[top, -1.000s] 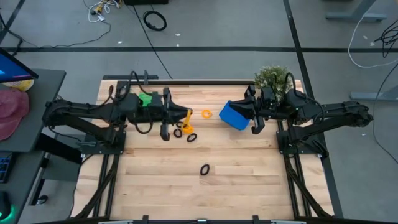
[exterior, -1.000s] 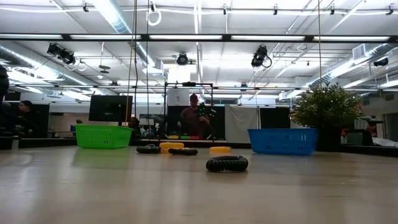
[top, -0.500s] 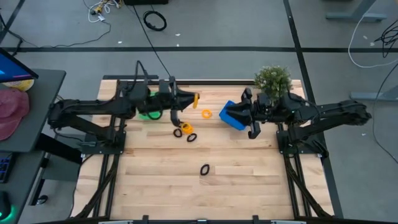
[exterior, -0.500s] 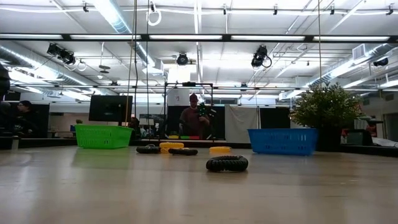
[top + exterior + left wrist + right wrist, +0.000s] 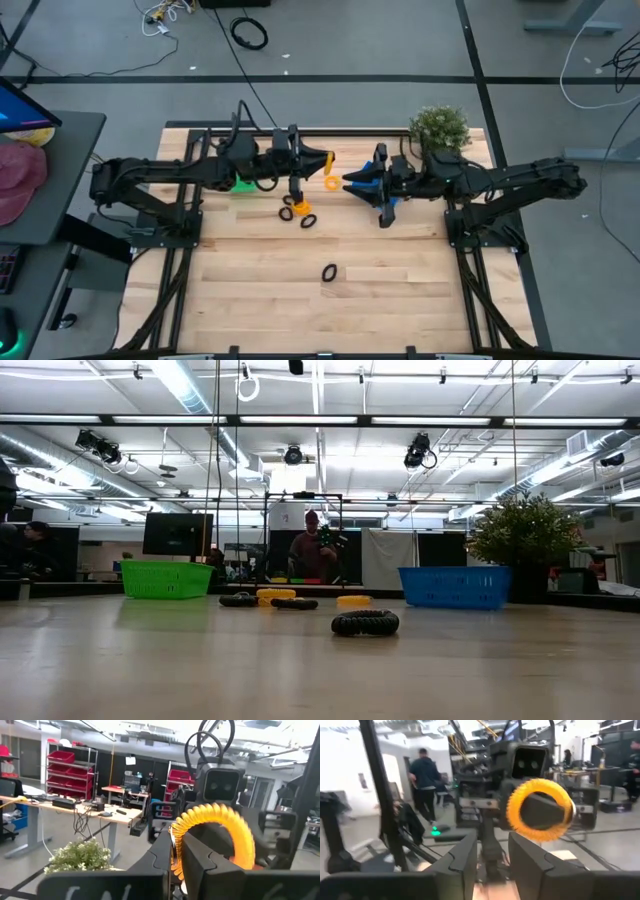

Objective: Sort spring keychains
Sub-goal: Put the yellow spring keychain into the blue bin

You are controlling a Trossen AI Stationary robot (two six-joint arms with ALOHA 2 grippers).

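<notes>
High view: we saw both arms raised over the far half of the tabletop (image 5: 380, 290), their tools facing each other near the middle. The left tool (image 5: 325, 160) was clamped on an orange spring keychain (image 5: 329, 158), held in the air; in the left wrist view that coil (image 5: 220, 827) arched over the closed fingers (image 5: 200, 865). The right tool (image 5: 350, 180) pointed at the left one from just beside it, and in the right wrist view its fingers (image 5: 462, 855) stood partly apart with nothing between them, the orange loop (image 5: 540, 810) showing beyond them on the opposite tool. A second orange keychain (image 5: 331, 183) lay on the tabletop between the two tools. A cluster of black and orange keychains (image 5: 296, 211) lay nearer the left arm, and a lone black keychain (image 5: 329, 271) lay well apart toward the near edge. Low view: we saw the green basket (image 5: 166, 579) and the blue basket (image 5: 454, 587) at the far side, with a potted plant (image 5: 522, 532) beside the blue one.
</notes>
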